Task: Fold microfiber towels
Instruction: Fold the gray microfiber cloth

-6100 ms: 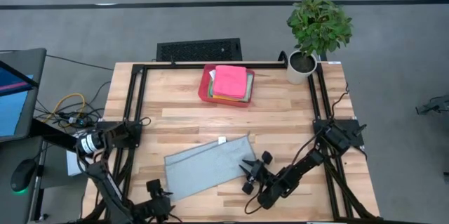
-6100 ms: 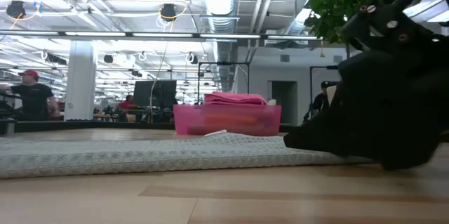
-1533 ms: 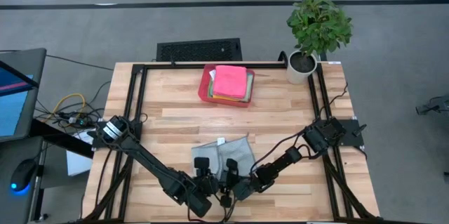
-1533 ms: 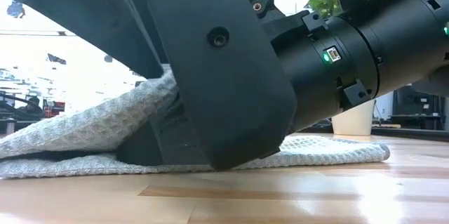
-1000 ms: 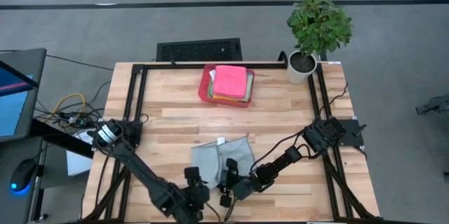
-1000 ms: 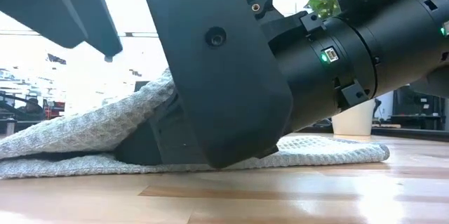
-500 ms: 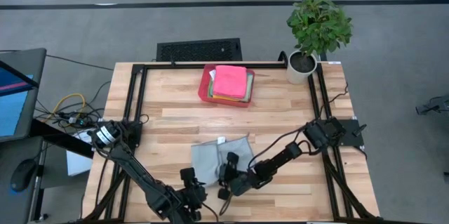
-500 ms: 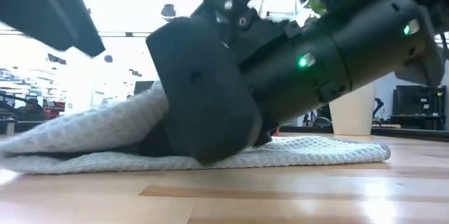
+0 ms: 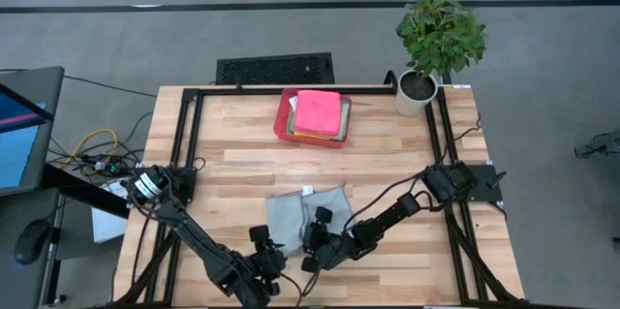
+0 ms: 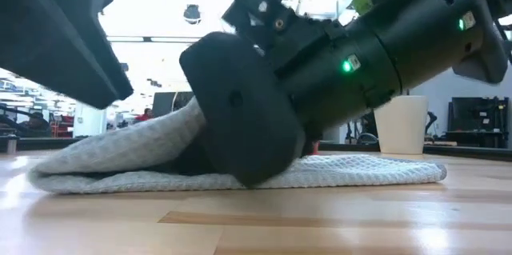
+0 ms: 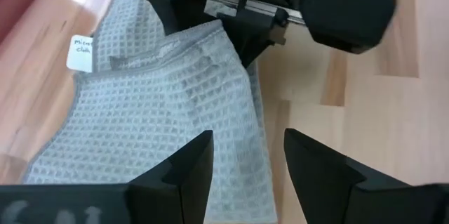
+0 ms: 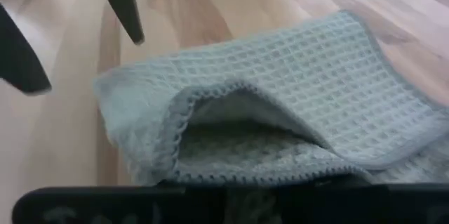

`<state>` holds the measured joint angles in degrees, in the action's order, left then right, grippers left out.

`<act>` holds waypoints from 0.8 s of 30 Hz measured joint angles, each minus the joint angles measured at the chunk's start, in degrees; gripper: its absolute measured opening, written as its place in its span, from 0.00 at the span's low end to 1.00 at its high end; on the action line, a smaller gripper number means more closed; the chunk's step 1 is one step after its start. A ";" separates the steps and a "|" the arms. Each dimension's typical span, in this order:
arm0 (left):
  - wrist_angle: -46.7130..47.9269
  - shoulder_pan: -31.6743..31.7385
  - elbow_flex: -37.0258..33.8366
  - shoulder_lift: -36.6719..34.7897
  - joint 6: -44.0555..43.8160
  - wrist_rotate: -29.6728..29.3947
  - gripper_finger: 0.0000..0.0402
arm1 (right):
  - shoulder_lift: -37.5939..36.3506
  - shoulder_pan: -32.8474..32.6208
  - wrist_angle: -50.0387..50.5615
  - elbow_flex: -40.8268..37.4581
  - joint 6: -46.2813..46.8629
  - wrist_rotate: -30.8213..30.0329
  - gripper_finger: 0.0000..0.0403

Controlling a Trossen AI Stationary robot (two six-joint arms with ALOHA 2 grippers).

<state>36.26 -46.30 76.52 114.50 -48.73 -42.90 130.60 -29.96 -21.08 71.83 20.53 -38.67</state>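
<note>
on the pale wooden slatted table (image 9: pixel 242 169), the right gripper (image 9: pixel 317 242) is clamped on the folded grey waffle-weave microfiber towel (image 9: pixel 302 214) at its near edge. the left gripper (image 11: pixel 245 155) hangs above, fingers apart. the cloth looks soft and limp; best taken by a corner.

One grey towel (image 9: pixel 298 214), folded, on the desk (image 9: pixel 387 154). One red tray (image 9: pixel 284 120) holding one stack of towels (image 9: pixel 318 113), pink on top; their number cannot be told. One potted plant (image 9: pixel 438 38). Two arms, each with one gripper: left (image 9: pixel 263 251), right (image 9: pixel 317 234).
</note>
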 joint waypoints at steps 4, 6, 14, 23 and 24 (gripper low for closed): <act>0.05 0.66 0.01 0.00 1.60 -0.70 0.42 | -1.18 0.12 2.91 -0.11 -0.43 -0.69 0.29; 0.07 0.89 0.01 0.00 2.38 -0.82 0.42 | -2.01 0.11 3.48 0.07 -0.48 -1.23 0.29; -0.25 1.39 -0.03 0.61 3.49 -1.71 0.42 | -5.97 0.01 12.33 0.07 -0.57 -3.83 0.29; -1.42 1.40 -0.91 4.85 2.10 -2.64 0.42 | -10.05 0.05 27.53 0.07 4.32 -11.95 0.29; -1.49 1.40 -0.89 4.72 2.12 -2.93 0.42 | -10.24 0.01 27.36 0.07 4.36 -12.46 0.29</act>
<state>34.77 -44.91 75.64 119.21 -46.61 -45.83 120.36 -29.95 6.28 71.90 24.89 -51.12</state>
